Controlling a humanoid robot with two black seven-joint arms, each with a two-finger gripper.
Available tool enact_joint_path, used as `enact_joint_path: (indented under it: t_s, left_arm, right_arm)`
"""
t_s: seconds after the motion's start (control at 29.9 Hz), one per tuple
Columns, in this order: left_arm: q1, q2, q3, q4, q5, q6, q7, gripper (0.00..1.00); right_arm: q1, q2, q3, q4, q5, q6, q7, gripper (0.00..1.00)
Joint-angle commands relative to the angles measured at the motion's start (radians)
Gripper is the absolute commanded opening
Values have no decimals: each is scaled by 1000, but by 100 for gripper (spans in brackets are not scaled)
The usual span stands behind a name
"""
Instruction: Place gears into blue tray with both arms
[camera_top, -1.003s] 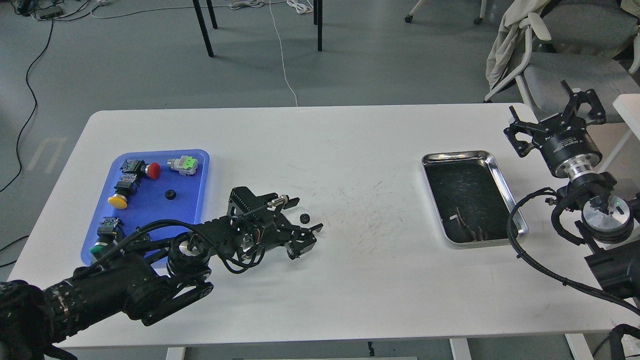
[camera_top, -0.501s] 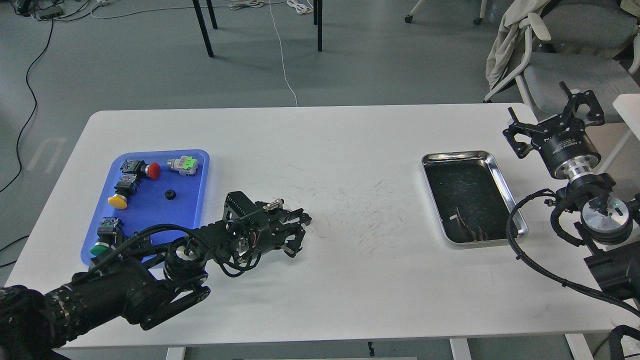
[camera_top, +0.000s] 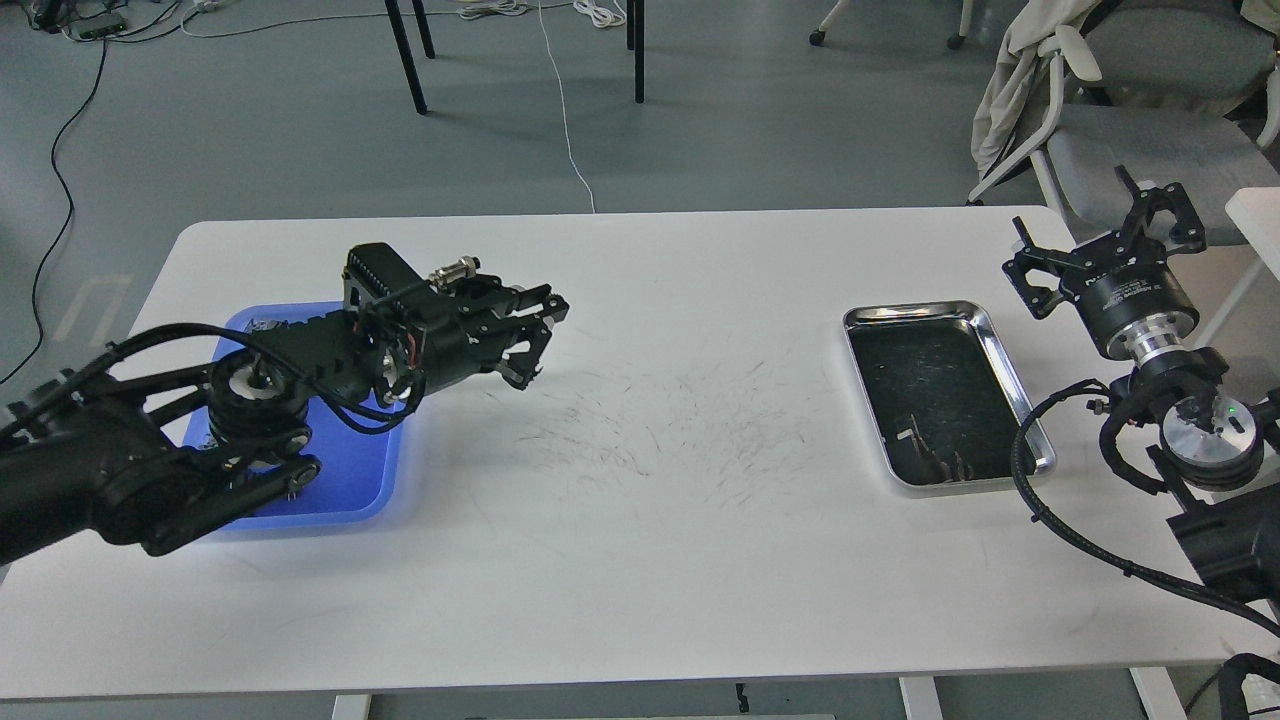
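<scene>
The left gripper (camera_top: 535, 340) hung raised above the white table (camera_top: 660, 560), its fingers drawn close together; no gear showed between them, and whether they clenched one could not be told. The blue tray (camera_top: 330, 495) lay at about eight o'clock from those fingers, largely hidden under the left arm (camera_top: 250, 400), with only its near rim, its right side, part of its far rim and some floor in sight. No gear could be seen anywhere on the tabletop or on the visible part of the tray.

The right gripper (camera_top: 1105, 240) was held off the table's right edge, at two o'clock from the steel tray (camera_top: 1010, 380), its fingers spread wide and holding nothing. Between the two trays the scuffed tabletop lay open toward three o'clock from the left gripper. The blue tray sat close to the table's left edge, the steel tray near the right edge.
</scene>
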Motion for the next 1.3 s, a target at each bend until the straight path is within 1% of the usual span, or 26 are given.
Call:
enact_joint_path:
  t_s: [0.0, 0.1, 0.13, 0.23, 0.3, 0.4, 0.47, 0.8, 0.9, 1.04, 1.14, 1.17, 1.2, 1.27]
  left_arm:
    - [-59, 181, -1, -97, -69, -59, -11, 7]
    - [-44, 344, 17, -133, -98, -48, -15, 7]
    - [-6, 385, 23, -131, -113, -32, -20, 7]
    - [144, 421, 23, -118, -190, 62, -23, 7]
    - [208, 426, 26, -102, -211, 105, -22, 7]
    - [272, 412, 16, -59, -210, 113, -22, 7]
    - [280, 391, 16, -41, -211, 114, -22, 7]
    - [358, 205, 14, 125, -199, 116, -22, 7]
    - [363, 163, 4, 175, -199, 117, -22, 7]
    - [363, 146, 5, 214, -199, 117, -23, 8]
    - [364, 145, 5, 217, -199, 116, -22, 12]
    - [367, 145, 5, 218, -199, 116, -22, 15]
    - [369, 145, 5, 220, -199, 116, -22, 20]
    - [370, 145, 5, 220, -199, 116, -22, 28]
  right_arm:
    - [-1, -1, -3, 2, 2, 0, -1, 98]
    - [0, 1, 0, 2, 2, -2, -1, 98]
    - [0, 1, 0, 2, 2, -2, -1, 98]
    - [2, 1, -3, 2, 2, -2, -1, 98]
    - [3, 2, -4, 2, 2, -2, -1, 98]
    - [5, 2, -12, 2, 0, -3, -1, 98]
    - [6, 2, -12, 2, 0, -3, -1, 98]
    - [8, -1, -15, 1, 0, -3, -1, 98]
    - [0, -2, -14, 1, 0, -2, -1, 98]
    - [-1, -1, -14, 1, 0, -2, 0, 98]
    - [-1, -1, -14, 1, 0, -2, 0, 98]
    - [-1, -1, -14, 1, 0, -2, 0, 98]
    - [-1, -1, -14, -1, 0, -2, 0, 98]
    - [-1, -1, -14, -1, 0, -2, 0, 98]
